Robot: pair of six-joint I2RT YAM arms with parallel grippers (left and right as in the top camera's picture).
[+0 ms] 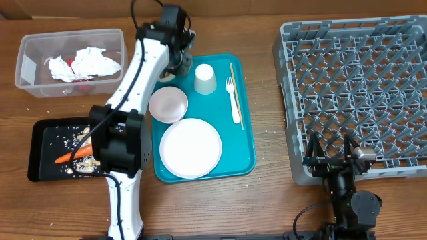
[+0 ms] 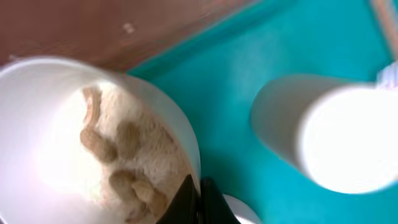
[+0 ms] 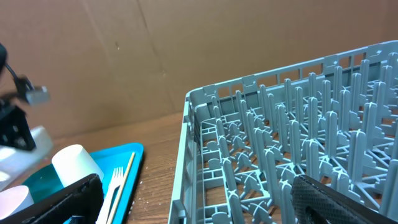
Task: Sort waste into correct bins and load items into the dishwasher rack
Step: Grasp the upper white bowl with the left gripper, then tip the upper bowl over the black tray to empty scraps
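Note:
My left gripper [image 1: 178, 64] [image 2: 198, 194] is shut on the rim of a small white bowl [image 2: 56, 124] at the far left corner of the teal tray [image 1: 243, 157]. The bowl holds beige nut-like bits [image 2: 127, 165]. On the tray lie a second, empty bowl [image 1: 168, 105], a white plate [image 1: 190, 148], an upturned white cup [image 1: 204, 79] [image 2: 336, 140] and a white fork [image 1: 231, 100]. The black tray [image 1: 41, 143] holds a carrot [image 1: 69, 158] and crumbs. My right gripper [image 1: 330, 157] [image 3: 199, 208] is open and empty at the near edge of the grey rack [image 1: 360, 87] [image 3: 280, 137].
A clear tub [image 1: 27, 63] at the far left holds crumpled white paper [image 1: 87, 63]. A thin wooden stick [image 1: 237, 100] lies beside the fork. My left arm stretches over the black tray's right side. The right wrist view shows the cup [image 3: 74, 163] and fork [image 3: 115, 186].

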